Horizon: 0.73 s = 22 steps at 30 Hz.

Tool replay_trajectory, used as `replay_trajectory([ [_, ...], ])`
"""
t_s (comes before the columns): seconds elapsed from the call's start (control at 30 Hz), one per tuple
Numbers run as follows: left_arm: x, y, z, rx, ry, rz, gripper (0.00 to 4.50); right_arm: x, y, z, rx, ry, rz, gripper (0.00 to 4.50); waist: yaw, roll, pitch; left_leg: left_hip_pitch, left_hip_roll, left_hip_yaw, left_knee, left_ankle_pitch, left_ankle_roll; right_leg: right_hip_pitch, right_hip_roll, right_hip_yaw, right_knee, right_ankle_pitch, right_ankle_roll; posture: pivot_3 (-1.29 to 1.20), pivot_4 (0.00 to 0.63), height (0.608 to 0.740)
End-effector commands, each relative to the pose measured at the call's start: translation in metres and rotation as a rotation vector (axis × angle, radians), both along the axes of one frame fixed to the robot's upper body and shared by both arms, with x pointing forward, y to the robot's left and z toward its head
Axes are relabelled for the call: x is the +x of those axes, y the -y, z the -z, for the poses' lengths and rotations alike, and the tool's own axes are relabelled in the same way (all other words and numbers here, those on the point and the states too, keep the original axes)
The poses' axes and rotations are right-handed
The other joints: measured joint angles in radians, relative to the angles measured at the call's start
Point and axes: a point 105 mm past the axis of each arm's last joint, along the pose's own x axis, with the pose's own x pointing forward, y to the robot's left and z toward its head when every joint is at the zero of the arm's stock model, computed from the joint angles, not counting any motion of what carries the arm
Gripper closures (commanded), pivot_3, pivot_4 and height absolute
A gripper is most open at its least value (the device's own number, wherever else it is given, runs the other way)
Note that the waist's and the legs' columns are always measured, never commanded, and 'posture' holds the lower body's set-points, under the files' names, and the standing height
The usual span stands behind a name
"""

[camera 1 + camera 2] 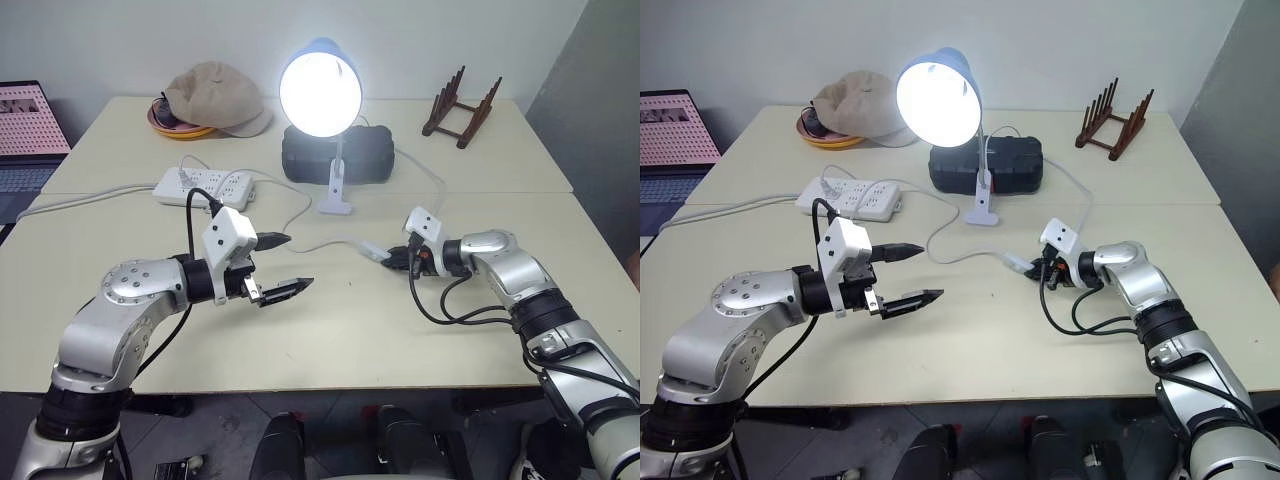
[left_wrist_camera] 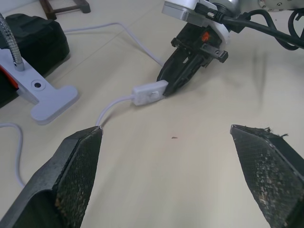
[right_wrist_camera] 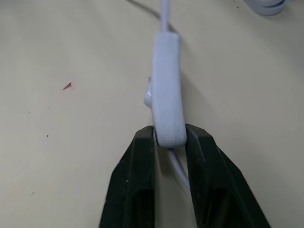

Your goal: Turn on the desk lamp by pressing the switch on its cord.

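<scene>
Nearest me, the left hand (image 1: 283,265) hovers over the bare tabletop (image 1: 330,340) with its fingers spread wide, holding nothing, seemingly clear of the job. Just beyond, the right hand (image 3: 169,137) pinches the end of the switch (image 2: 150,92), which is held on its edge just off the tabletop, probably to steady it. Farther back the desk lamp (image 1: 320,90) glows, so the press seems done.

Power strip (image 1: 203,186), cap (image 1: 217,97), black case (image 1: 375,157), wooden rack (image 1: 461,108).
</scene>
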Motion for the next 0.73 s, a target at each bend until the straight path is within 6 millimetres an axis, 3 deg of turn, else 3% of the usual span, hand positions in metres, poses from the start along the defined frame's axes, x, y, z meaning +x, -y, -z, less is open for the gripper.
replay_trajectory([
  [0.03,-0.008,-0.004,-0.007,0.021,0.055,-0.048,0.00,-0.005,0.006,-0.011,0.003,0.019,-0.057,2.53,-0.001,0.000,0.000,0.000,0.000,0.000,0.000,0.000,0.000,0.000,0.000,0.000,0.000,0.000,0.000,0.00,0.150,0.740],
  [0.27,-0.004,-0.006,-0.003,0.069,0.052,-0.073,0.00,-0.014,0.020,-0.037,0.101,0.036,0.009,1.08,0.007,0.000,0.000,0.000,0.000,0.000,0.001,0.000,0.000,0.001,0.000,0.000,0.000,-0.002,-0.004,0.00,0.150,0.740],
  [0.43,0.015,-0.021,-0.013,0.167,0.102,-0.060,0.00,-0.026,0.040,-0.062,0.063,0.091,0.021,0.01,0.012,0.001,0.001,0.000,0.000,0.000,0.001,0.000,0.000,0.000,0.000,0.000,0.001,-0.003,-0.005,0.00,0.150,0.740],
  [0.57,0.025,-0.026,-0.020,0.172,0.114,-0.039,0.00,-0.036,0.051,-0.084,0.047,0.139,0.026,0.01,0.014,0.001,0.001,0.000,-0.001,0.000,0.001,0.000,0.000,0.000,0.000,0.000,0.000,-0.003,-0.005,0.00,0.150,0.740],
  [0.73,0.036,-0.031,-0.017,0.190,0.074,-0.003,0.00,-0.053,0.057,-0.096,0.076,0.138,0.041,0.01,0.014,0.001,0.001,0.000,0.000,0.001,0.000,0.000,0.000,0.000,0.000,0.000,0.000,-0.002,-0.004,0.00,0.150,0.740],
])
